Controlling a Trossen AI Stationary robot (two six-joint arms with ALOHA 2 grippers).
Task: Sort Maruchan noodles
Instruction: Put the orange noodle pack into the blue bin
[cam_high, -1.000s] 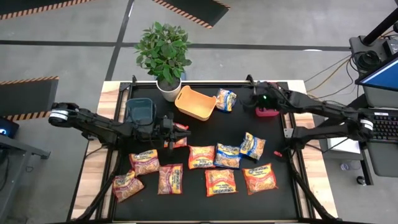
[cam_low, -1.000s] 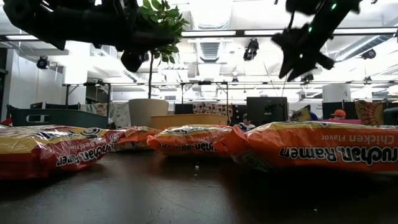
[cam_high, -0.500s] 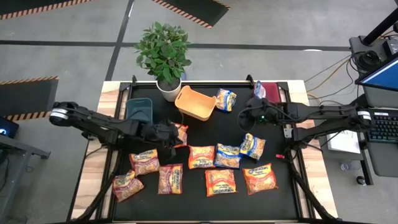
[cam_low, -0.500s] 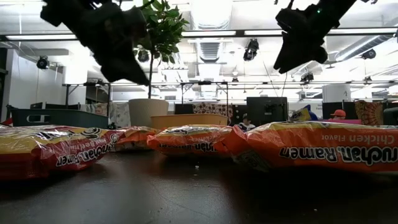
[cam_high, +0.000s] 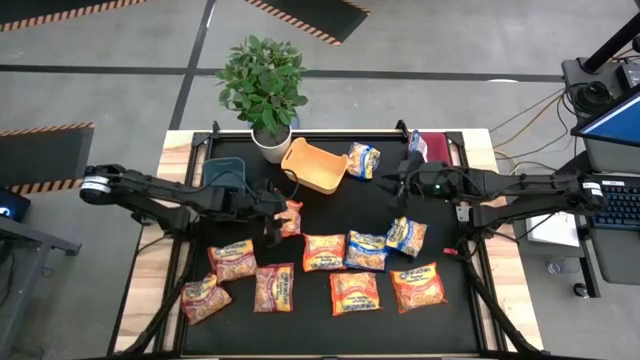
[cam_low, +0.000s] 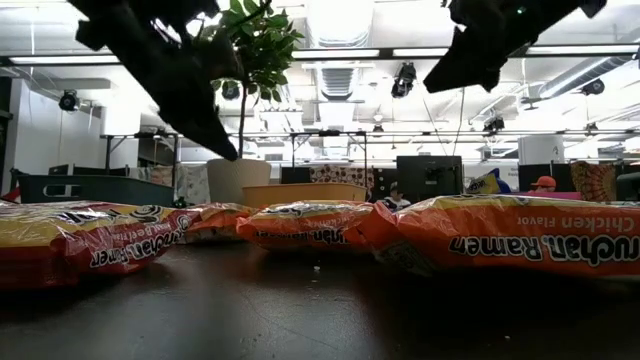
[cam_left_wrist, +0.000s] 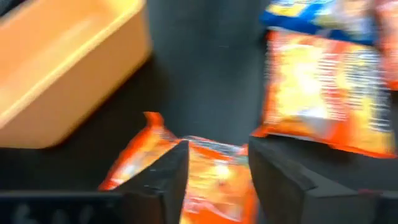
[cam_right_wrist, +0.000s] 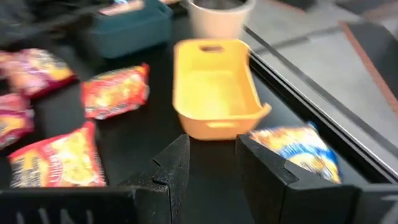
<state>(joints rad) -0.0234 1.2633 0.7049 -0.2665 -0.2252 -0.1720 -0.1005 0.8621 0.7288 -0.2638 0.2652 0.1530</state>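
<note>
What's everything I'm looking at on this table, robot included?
blue-and-yellow noodle packets: four; two mid-table, one beside the orange bin, one in the red bin
orange noodle packets: four; three mid-table and near edge, one at the left gripper
pinkish-red noodle packets: three; near-left area
orange bin: one, far side, centre
teal bin: one, dark, far left
red bin: one, far right, partly hidden
plant: one, green, white pot, far edge
table: one, black top
left gripper: fingers open at an orange packet
right gripper: fingers open, raised near the red bin
</note>
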